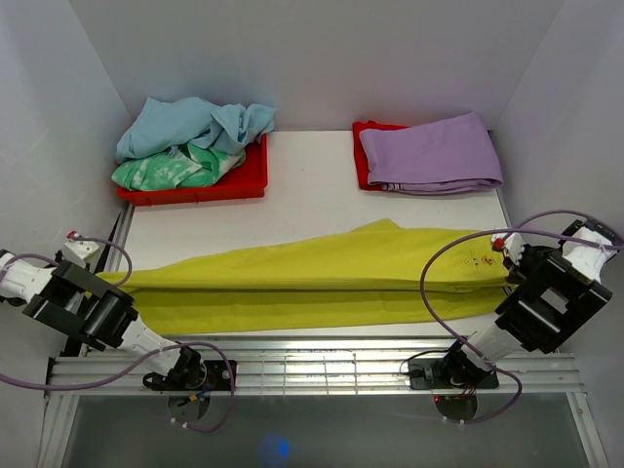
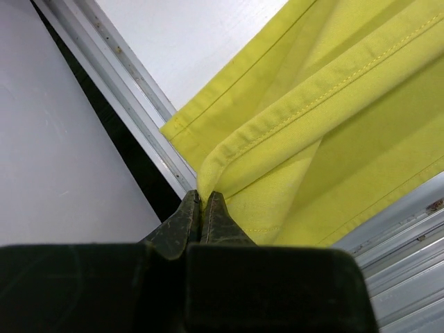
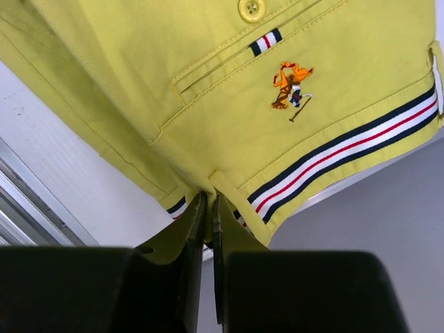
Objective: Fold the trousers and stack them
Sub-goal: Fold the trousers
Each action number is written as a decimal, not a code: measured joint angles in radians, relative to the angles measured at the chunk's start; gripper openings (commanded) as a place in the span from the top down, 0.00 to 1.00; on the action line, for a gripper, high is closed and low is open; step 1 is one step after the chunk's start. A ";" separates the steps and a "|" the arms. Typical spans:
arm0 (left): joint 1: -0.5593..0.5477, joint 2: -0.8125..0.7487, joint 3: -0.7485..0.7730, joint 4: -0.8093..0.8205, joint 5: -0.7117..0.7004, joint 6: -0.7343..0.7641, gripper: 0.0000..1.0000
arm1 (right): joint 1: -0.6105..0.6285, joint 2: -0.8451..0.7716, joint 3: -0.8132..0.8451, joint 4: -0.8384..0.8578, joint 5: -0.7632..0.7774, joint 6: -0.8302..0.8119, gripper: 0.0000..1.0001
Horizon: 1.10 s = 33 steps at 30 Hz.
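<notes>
Yellow trousers (image 1: 322, 278) lie stretched lengthwise across the front of the table, folded leg over leg. My left gripper (image 1: 109, 280) is shut on the hem end at the left; its wrist view shows the yellow hem (image 2: 263, 139) pinched at my fingertips (image 2: 202, 197). My right gripper (image 1: 509, 263) is shut on the waistband at the right; its wrist view shows the striped waistband (image 3: 347, 149), an embroidered logo and a button, with cloth held between my fingertips (image 3: 210, 199). A folded purple pair (image 1: 431, 154) lies at the back right.
A red tray (image 1: 195, 185) at the back left holds crumpled light blue and green garments (image 1: 190, 132). The purple pair rests on a red garment or tray (image 1: 363, 156). A metal rail (image 1: 322, 366) runs along the table's front edge. White walls close in on both sides.
</notes>
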 measured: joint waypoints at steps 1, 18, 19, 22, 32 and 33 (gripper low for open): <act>0.001 0.012 0.021 -0.015 0.006 0.000 1.00 | 0.000 -0.010 -0.008 -0.002 0.000 0.000 0.92; 0.078 -0.119 -0.460 0.343 -0.285 0.024 0.52 | 0.001 -0.008 -0.229 0.216 0.194 0.000 0.81; 0.076 -0.137 -0.472 0.348 -0.285 0.029 0.46 | 0.001 -0.001 -0.220 0.220 0.198 0.000 0.77; 0.075 -0.163 -0.473 0.324 -0.277 0.026 0.15 | 0.000 0.017 -0.188 0.240 0.218 0.019 0.35; 0.077 -0.162 -0.164 0.012 -0.076 0.024 0.07 | 0.030 0.026 0.042 0.158 0.141 0.101 0.08; 0.077 -0.163 -0.142 0.005 -0.051 0.024 0.08 | 0.039 0.021 0.064 0.135 0.126 0.108 0.08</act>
